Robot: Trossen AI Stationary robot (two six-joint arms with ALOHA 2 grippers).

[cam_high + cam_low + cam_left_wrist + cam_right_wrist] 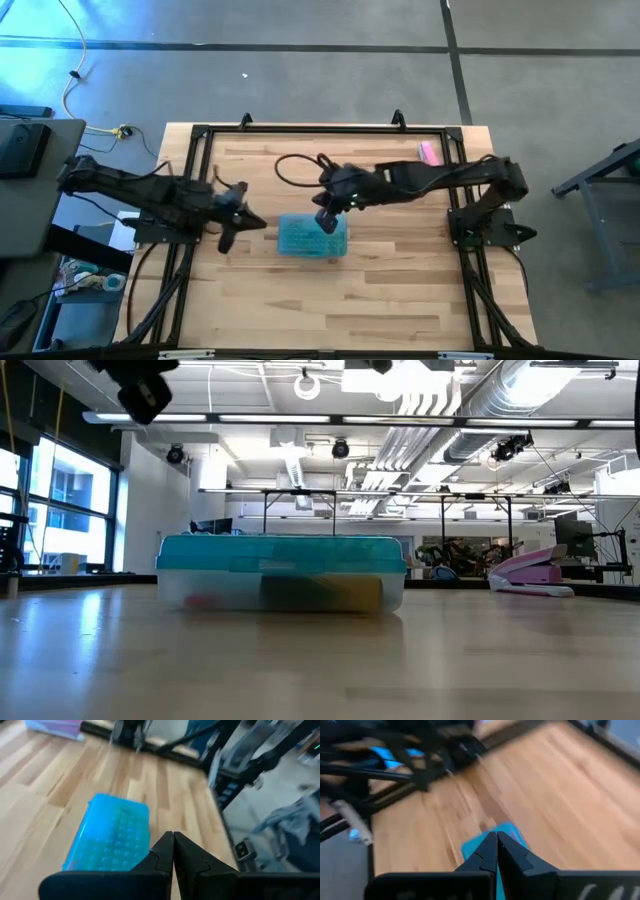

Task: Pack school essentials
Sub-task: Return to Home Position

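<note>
Because the teal lid (280,550) sits flat on the clear box (312,238), packing is judged complete, and neither arm carries a load. From the right side of the bench (400,290), the right arm (440,178) reaches to the centre and places the right hand (497,836) directly above the box. That position is already well clear of the lid, so the arm will probably not need to lift before folding home. Along the left side lies the left arm (140,190), with the left hand (173,836) just beside the box's left end and apart from it. Both hands are empty, fingertips pressed together.

Near the bench centre the box stands flat and closed. Inside it lie the school essentials (320,595), visible through the clear wall only as dark and yellow shapes plus a small red piece (200,600); individual items cannot be told apart. Outside, a pink bar (530,572) rests well apart, toward the far right corner.

Light wood planking forms the bench surface, set within a black frame (300,130). Beyond it, the room shows grey floor, windows, ceiling ducts and strip lights.
</note>
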